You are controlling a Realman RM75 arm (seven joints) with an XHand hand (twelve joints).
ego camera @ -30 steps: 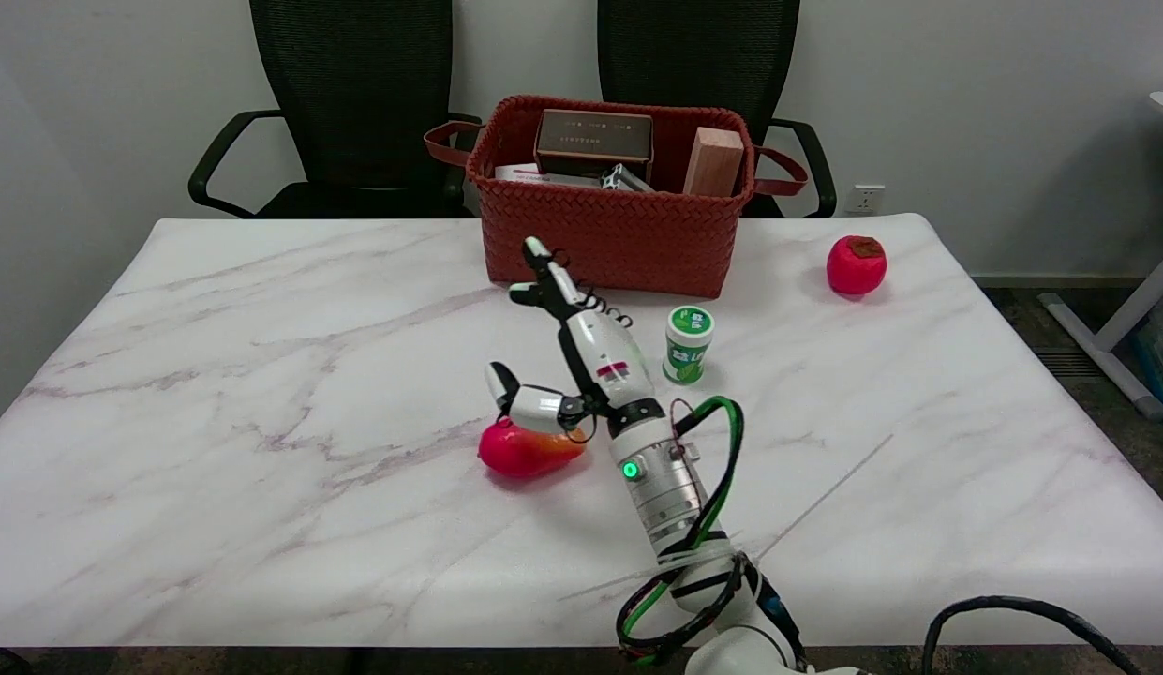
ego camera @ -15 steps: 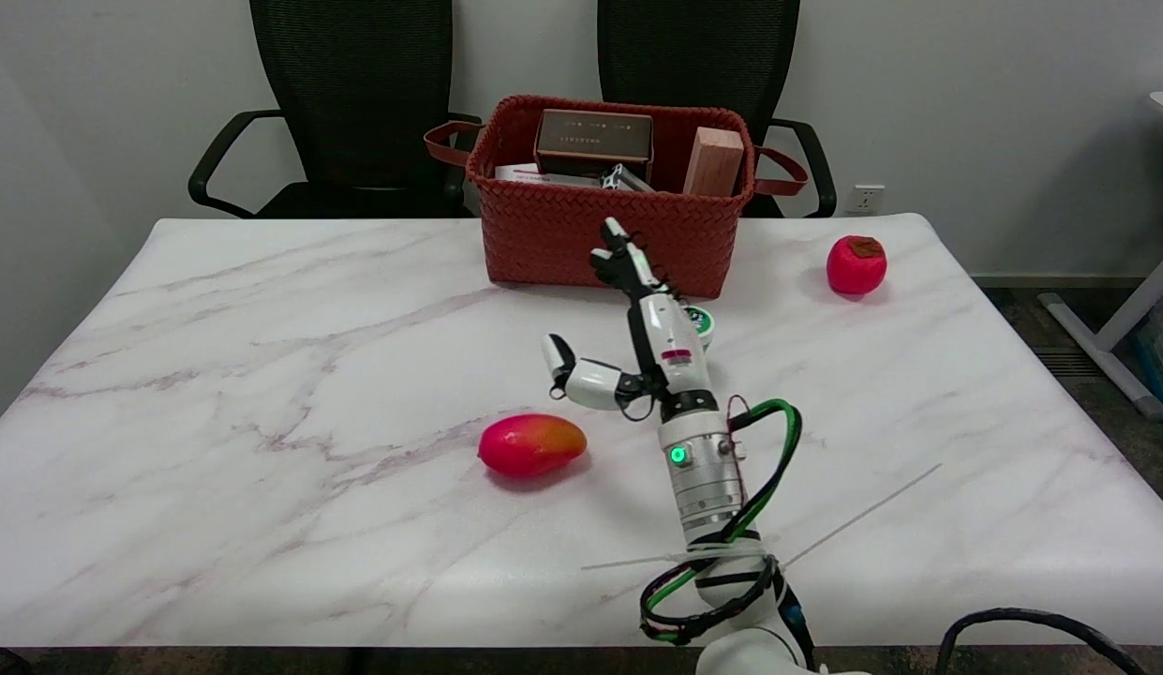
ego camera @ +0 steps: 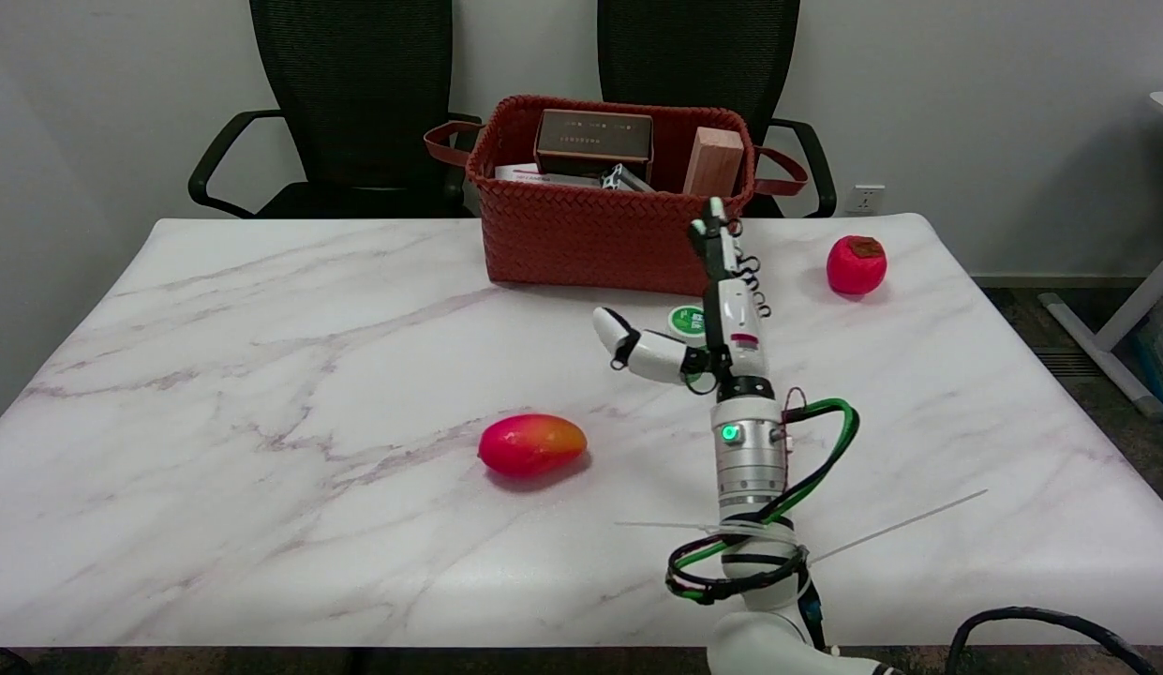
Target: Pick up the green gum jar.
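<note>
Robot hand (ego camera: 708, 323) spread above marble table (ego camera: 262, 375), beside gum jar (ego camera: 684, 320).

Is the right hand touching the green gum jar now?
Cannot tell. In the head view the right hand overlaps the green gum jar, hiding part of it; neither contact nor gap shows.

The right hand (ego camera: 708, 323) covers part of the green gum jar (ego camera: 685, 320), leaving most of its lid visible. Both chairs (ego camera: 356, 103) are cut off at the top edge.
</note>
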